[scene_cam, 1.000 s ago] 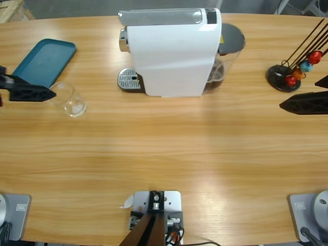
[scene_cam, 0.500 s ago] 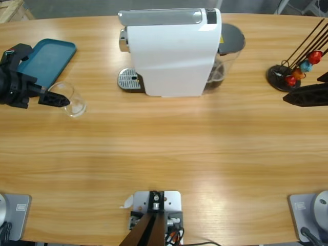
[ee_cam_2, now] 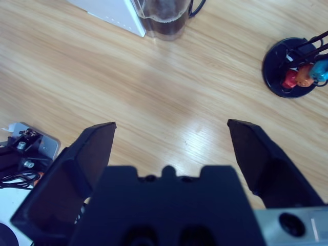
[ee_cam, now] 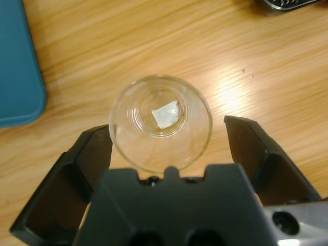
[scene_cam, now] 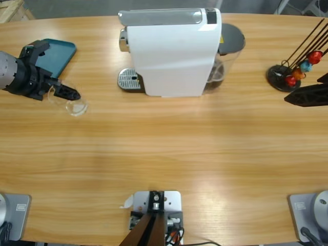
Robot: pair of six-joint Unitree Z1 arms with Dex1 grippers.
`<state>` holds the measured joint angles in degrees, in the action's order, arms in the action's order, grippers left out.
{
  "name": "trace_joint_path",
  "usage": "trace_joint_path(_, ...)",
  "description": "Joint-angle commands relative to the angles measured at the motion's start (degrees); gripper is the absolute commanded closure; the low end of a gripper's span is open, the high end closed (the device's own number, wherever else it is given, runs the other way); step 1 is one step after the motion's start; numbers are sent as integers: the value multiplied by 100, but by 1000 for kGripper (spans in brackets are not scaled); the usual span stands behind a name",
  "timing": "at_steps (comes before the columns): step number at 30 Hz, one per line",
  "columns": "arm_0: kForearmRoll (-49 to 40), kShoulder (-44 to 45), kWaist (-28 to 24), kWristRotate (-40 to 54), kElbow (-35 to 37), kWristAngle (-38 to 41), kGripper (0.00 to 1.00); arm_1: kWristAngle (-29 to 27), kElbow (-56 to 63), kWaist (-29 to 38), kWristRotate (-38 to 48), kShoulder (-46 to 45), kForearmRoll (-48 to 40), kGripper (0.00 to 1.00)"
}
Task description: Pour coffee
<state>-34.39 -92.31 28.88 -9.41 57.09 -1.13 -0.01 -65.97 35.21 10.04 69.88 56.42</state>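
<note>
The left gripper (ee_cam: 166,141), jaws spread wide, straddles an empty clear glass (ee_cam: 160,122) beside the teal tray (scene_cam: 45,60); the right gripper (ee_cam_2: 171,138) hangs wide open over bare table (scene_cam: 164,148), the water (ee_cam_2: 166,28) in the machine's tank

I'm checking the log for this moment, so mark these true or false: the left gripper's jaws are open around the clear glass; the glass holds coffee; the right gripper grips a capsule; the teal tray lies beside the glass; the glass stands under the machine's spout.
1. The left gripper has open jaws on either side of the clear glass. True.
2. The glass holds coffee. False: it looks empty.
3. The right gripper grips a capsule. False: its jaws are open over bare table, with the capsule holder apart.
4. The teal tray lies beside the glass. True.
5. The glass stands under the white coffee machine's spout. False: it stands well to the side.
</note>
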Motion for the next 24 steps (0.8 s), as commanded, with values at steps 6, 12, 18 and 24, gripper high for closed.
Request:
trace_joint_path(6,48,-363,-40,-131,-174,-212,73,186,253,-93,-64,70,-78,13)
trace_joint_path(12,46,-474,-12,-181,-185,-160,69,197,251,-121,-108,61,-78,15)
trace_joint_path(18,50,-412,222,-304,-274,-133,73,221,248,-163,-138,51,-3,18)
trace_joint_path(24,960,393,391,-413,-1060,-397,71,248,239,-216,-196,58,89,23)
